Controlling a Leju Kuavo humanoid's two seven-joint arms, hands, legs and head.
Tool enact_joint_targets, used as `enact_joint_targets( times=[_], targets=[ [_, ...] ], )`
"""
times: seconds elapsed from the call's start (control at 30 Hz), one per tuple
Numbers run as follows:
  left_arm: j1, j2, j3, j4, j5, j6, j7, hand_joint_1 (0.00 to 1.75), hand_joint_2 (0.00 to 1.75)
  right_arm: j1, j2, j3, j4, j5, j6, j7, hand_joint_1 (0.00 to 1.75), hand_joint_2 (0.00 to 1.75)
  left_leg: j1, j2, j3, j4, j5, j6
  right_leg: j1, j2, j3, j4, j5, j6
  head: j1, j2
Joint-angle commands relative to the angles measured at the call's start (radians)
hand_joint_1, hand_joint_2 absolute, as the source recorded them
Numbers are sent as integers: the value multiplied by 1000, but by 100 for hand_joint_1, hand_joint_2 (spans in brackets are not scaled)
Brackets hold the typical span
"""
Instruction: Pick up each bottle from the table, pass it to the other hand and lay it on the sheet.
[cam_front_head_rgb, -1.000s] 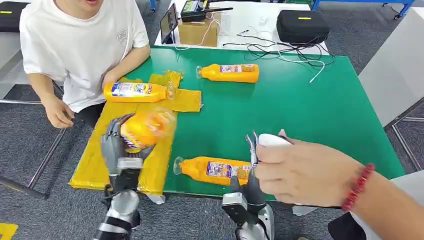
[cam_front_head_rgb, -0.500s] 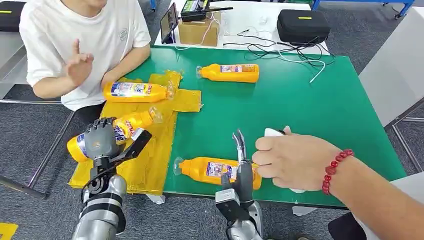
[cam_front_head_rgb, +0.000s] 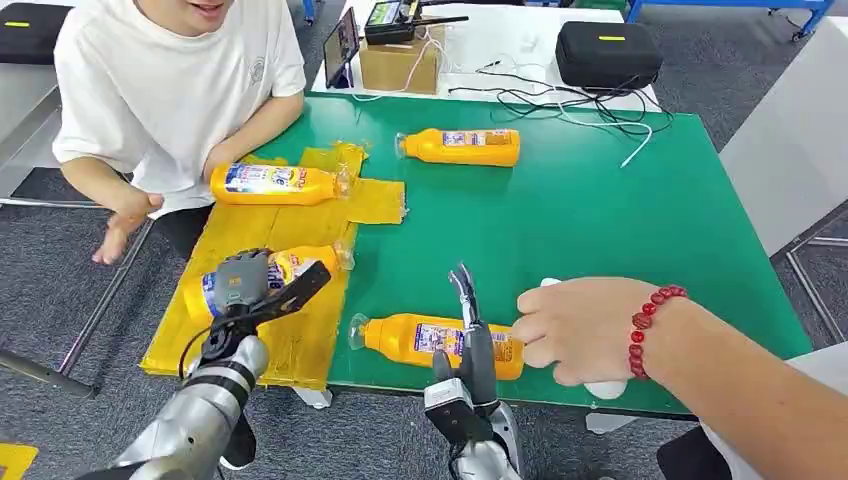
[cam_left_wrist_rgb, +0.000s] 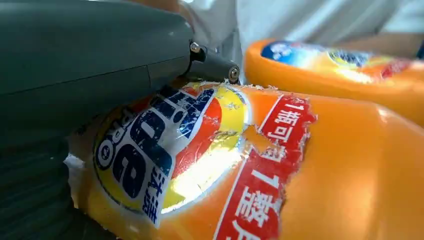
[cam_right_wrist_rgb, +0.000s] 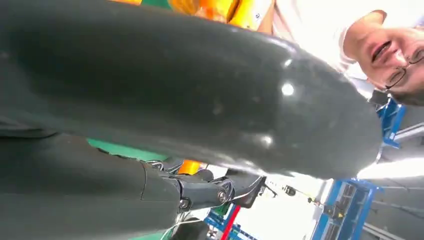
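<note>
Holding a bottle (cam_front_head_rgb: 262, 277) low over the yellow sheet (cam_front_head_rgb: 300, 345), the left hand (cam_front_head_rgb: 247, 283) has its fingers wrapped round the labelled body; from the left wrist camera the label sits right against the palm, but the grip is loosening. It lies roughly flat, cap toward the green table (cam_front_head_rgb: 600, 210), and whether it already touches the sheet I can't tell. Main risk: letting go with it slightly off the surface, so it rolls (round body, smooth plastic) toward the sheet's near edge and off the table. Second risk: it bumps the second bottle (cam_front_head_rgb: 275, 184) already lying at the far end of the sheet, though those two are well apart for now. The right hand (cam_front_head_rgb: 468, 335) stands beside the near bottle (cam_front_head_rgb: 440, 342) on the table with fingers pointing up and apart, holding nothing as far as I can see. A person's hand (cam_front_head_rgb: 575, 330) with a red bracelet (cam_front_head_rgb: 648, 318) is right at that bottle's base, apparently touching it, so a reach from the right hand now could pinch or strike the person. Another person sits at the sheet's far corner, arm near the edge. Last bottle (cam_front_head_rgb: 462, 146) lies far across the table, a long reach later.
</note>
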Motion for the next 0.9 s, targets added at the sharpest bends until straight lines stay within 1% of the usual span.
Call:
enact_joint_targets(
  times=[0.03, 0.07, 0.1, 0.33, 0.37, 0.4, 0.43, 0.5, 0.53, 0.6, 0.63, 0.7, 0.73, 0.77, 0.8, 0.87, 0.9],
  targets=[
    [-51, 67, -127, 184, -27, -158, 77, 31, 175, -52, -18, -18, 53, -17, 9, -1, 0, 0, 1, 3, 2, -1, 1, -1, 1, 2, 2, -1, 1, -2, 1, 0],
    [-51, 67, -127, 184, -27, -158, 77, 17, 175, -52, -18, -18, 53, -17, 9, -1, 0, 0, 0, 3, 3, -1, 1, -1, 1, 3, 2, -1, 1, -2, 0, 0],
    [-52, 70, -135, 184, -31, -172, 84, 7, 175, -54, -19, -21, 54, -17, 9, -1, 0, 0, 1, 4, 3, -1, 1, -2, 1, 4, 2, -1, 2, -2, 0, 0],
    [-52, 70, -135, 184, -31, -172, 84, 7, 175, -54, -19, -21, 54, -17, 9, -1, 0, 0, 0, 4, 9, -1, 2, -1, 1, 3, 8, -1, 2, -2, 1, 0],
    [-52, 70, -135, 184, -31, -172, 84, 0, 175, -54, -19, -21, 54, -17, 9, -1, 0, 0, 0, 4, 10, -1, 2, -1, 1, 3, 9, -1, 1, -2, 1, 0],
    [-56, 71, -124, 186, -3, -217, 74, 0, 175, -54, -21, -22, 56, -18, 11, -1, 0, 0, 1, 5, 9, -2, 2, -2, 1, 4, 8, -1, 2, -3, 0, 0],
    [-56, 69, -113, 184, 17, -230, 59, 0, 175, -54, -22, -22, 56, -18, 10, -1, 0, 0, 1, 4, 10, -2, 2, -2, 1, 3, 9, -1, 2, -3, 1, 0],
    [-58, 58, -70, 163, 125, -285, -35, 0, 175, -51, -27, -21, 50, -21, 11, -1, 0, 0, 1, 4, 10, -2, 2, -2, 1, 4, 9, -2, 2, -3, 0, 0],
    [-60, 54, -53, 159, 155, -296, -57, 0, 175, -51, -27, -20, 50, -22, 14, -1, 0, 0, 0, 4, 10, -2, 2, -1, 1, 3, 9, -1, 2, -2, 1, 0],
    [-62, 40, -23, 141, 252, -342, -143, 0, 175, -48, -31, -15, 46, -22, 19, -1, 0, 0, 0, 3, 11, -1, 2, -1, 0, 2, 10, 0, 1, -1, 0, 0],
    [-60, 37, -23, 132, 288, -356, -161, 0, 175, -47, -33, -11, 45, -24, 17, -1, 0, 0, 0, 5, 10, -1, 2, -1, 1, 4, 9, -1, 2, -2, 0, 0],
    [-57, 27, -4, 114, 390, -416, -236, 0, 175, -45, -38, -3, 42, -27, 18, -1, 0, 0, 0, 1, 11, -1, 2, -1, 0, 0, 10, -1, 1, -1, 0, 0],
    [-51, 25, -10, 100, 431, -434, -257, 0, 175, -45, -41, 2, 41, -32, 15, -1, 0, 0, 1, 1, 10, -1, 2, -1, 1, 0, 10, -2, 1, -2, 1, 0],
    [-45, 16, 13, 86, 503, -471, -293, 0, 175, -44, -43, 5, 40, -33, 15, -1, 0, 0, 0, -1, 11, -1, 3, 0, 1, 0, 11, -1, 1, -1, 1, 0],
    [-27, 11, 0, 55, 595, -500, -323, 0, 175, -42, -48, 12, 38, -36, 13, -1, 0, 0, 1, 0, 10, -2, 3, -1, 1, 1, 10, -2, 1, -2, 0, 0],
    [-9, 0, -9, 19, 703, -534, -357, 0, 175, -40, -55, 23, 34, -37, 8, -1, 0, 0, 0, -4, 10, -1, 3, 0, -1, -3, 11, -1, 0, -1, 0, 0],
    [-9, 0, -9, 19, 703, -534, -357, 0, 175, -40, -55, 23, 34, -37, 8, -1, 0, 0, -1, -5, 11, -1, 3, 0, -1, -3, 11, -1, 0, -1, 1, 0]
  ],
)
